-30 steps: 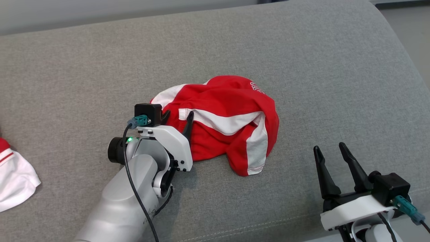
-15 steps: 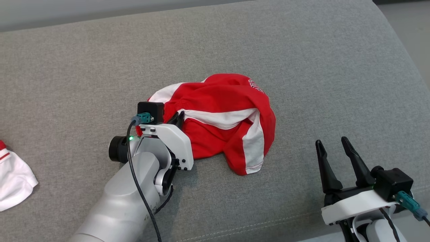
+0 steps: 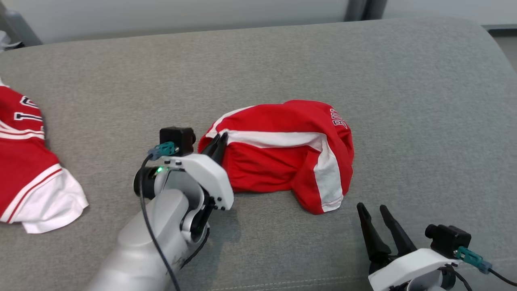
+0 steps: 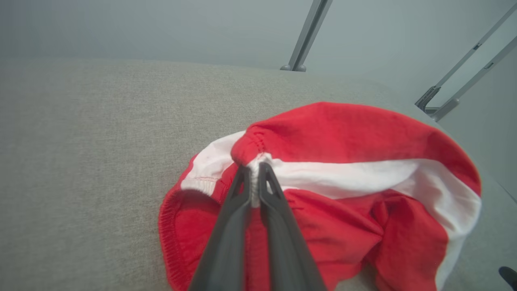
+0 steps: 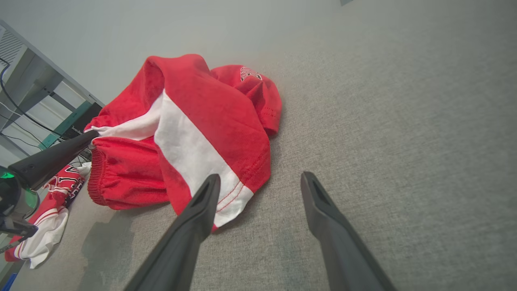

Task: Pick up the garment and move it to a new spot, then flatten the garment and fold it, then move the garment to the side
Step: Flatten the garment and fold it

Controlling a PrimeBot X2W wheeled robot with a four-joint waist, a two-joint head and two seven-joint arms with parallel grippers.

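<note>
Red shorts point(image 3: 282, 161) w/ white side stripes sit crumpled roughly mid-cushion, on a grey upholstered cushion point(image 3: 383, 72). One white stripe runs along the top fold, then turns down toward the hem at the near right corner. White lettering point(image 3: 338, 119) shows on the far right edge of the heap; too small to read.

Left gripper point(image 3: 218, 145) is at the shorts' left end, jaws pinched together on the white stripe where it meets the gathered red waistband. Left wrist view confirms: both fingers closed on the white edge point(image 4: 253, 169), w/ red fabric point(image 4: 363, 161) bunched beyond and below. In the right wrist view that end of the shorts point(image 5: 202, 121) is raised at the left gripper's tip point(image 5: 91, 135), and the rest lies on the cushion.

Right gripper point(image 3: 373, 210) is near the hem corner, not touching it, jaws apart & holding nothing. Its own view shows the same: fingers spread point(image 5: 258, 180), w/ the hem just beyond the left finger.

A 2nd garment, a red & white jersey point(image 3: 28, 161), lies at the cushion's left edge, well apart from the shorts.
</note>
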